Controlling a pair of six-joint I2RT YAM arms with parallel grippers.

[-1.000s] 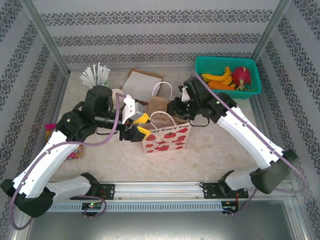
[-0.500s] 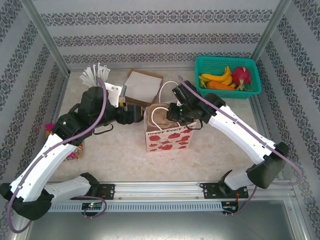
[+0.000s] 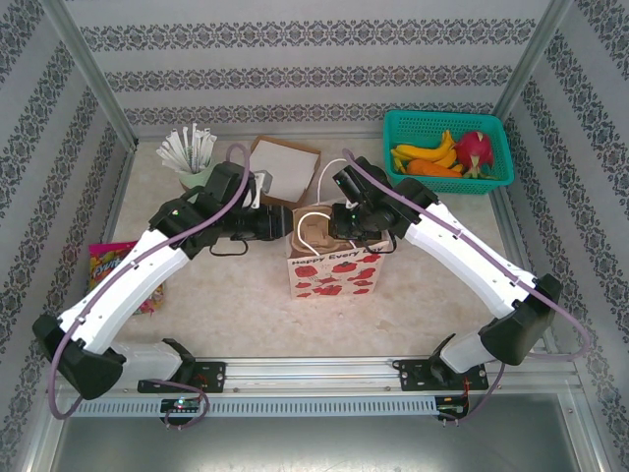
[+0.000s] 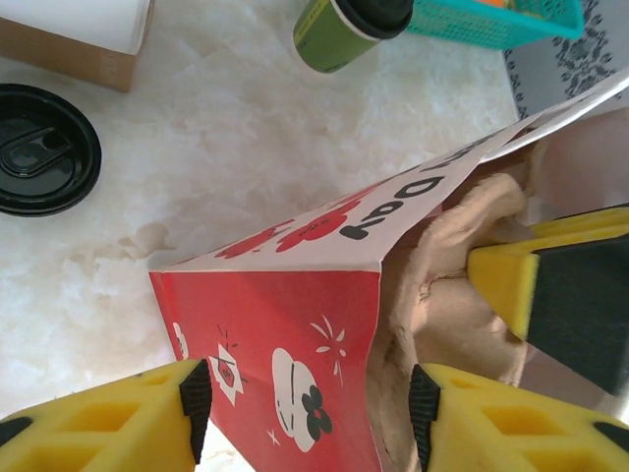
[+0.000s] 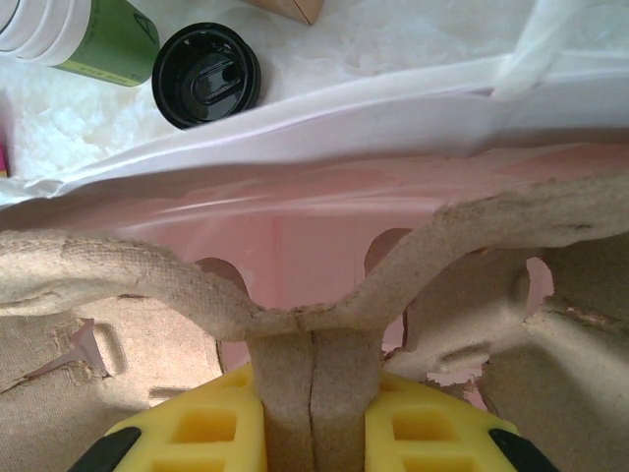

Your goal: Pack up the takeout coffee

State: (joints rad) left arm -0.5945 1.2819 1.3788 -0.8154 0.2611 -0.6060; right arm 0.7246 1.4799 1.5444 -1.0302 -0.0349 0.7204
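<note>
One takeout coffee (image 4: pixel 339 29) sits outside the strawberry bag (image 4: pixel 285 334), near the teal basket (image 4: pixel 491 20); the right gripper (image 5: pixel 313 423) pinches the handle of the pulp carrier (image 5: pixel 128 275) inside the bag, the left gripper (image 4: pixel 310 408) gapes astride its wall

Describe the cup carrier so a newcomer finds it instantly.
Dead centre stands a white paper bag printed with red strawberries. Inside its open top sits the cup carrier, the right gripper pinching its centre ridge. Unlike the smooth bag, it is rough brown moulded pulp.
</note>
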